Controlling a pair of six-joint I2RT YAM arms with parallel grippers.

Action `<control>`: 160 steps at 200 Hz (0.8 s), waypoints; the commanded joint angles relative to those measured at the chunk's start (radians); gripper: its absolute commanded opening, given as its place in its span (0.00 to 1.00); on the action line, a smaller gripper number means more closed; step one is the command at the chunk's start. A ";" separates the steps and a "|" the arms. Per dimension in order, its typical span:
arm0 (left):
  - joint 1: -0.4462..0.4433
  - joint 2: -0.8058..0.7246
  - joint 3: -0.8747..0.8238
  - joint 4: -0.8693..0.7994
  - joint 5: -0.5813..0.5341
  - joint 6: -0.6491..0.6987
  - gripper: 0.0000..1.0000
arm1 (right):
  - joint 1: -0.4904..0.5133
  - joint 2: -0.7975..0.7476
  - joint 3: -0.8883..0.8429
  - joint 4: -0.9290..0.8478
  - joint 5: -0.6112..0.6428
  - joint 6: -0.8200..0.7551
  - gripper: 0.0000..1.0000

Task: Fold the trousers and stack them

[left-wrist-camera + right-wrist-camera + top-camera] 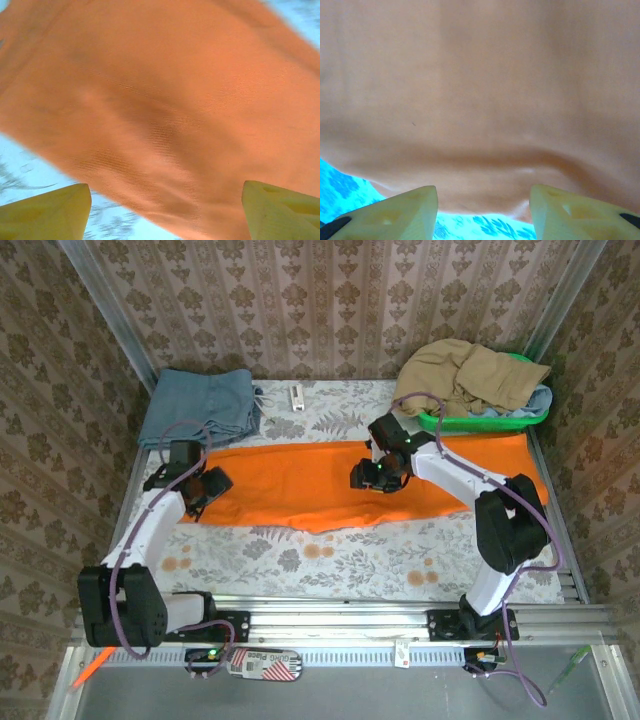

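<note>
Soft, light and limp, the bright orange cloth trousers lie flat, stretching leftward from the green plastic basket; the left tool and right tool, both released, hover seemingly just above, best pinching the near edge.

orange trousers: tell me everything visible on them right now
The trousers are plain bright orange, soft matte cloth with a fine weave, spread flat as one long band across the floral table, lightly wrinkled. Their right end lies by the green basket. The left pincer and right pincer, both open, hang over them; contact cannot be told.
</note>
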 commanded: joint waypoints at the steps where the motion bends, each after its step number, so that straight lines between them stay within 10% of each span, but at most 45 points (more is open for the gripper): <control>1: -0.132 0.067 0.053 0.016 0.009 -0.056 0.79 | -0.030 0.079 0.058 -0.014 0.064 0.001 0.52; 75: -0.249 0.365 0.009 0.257 0.035 -0.163 0.78 | -0.071 0.269 0.100 0.037 0.055 0.035 0.45; 160: 0.126 0.233 -0.222 0.224 0.003 -0.156 0.78 | 0.069 0.164 -0.199 0.216 -0.085 0.152 0.44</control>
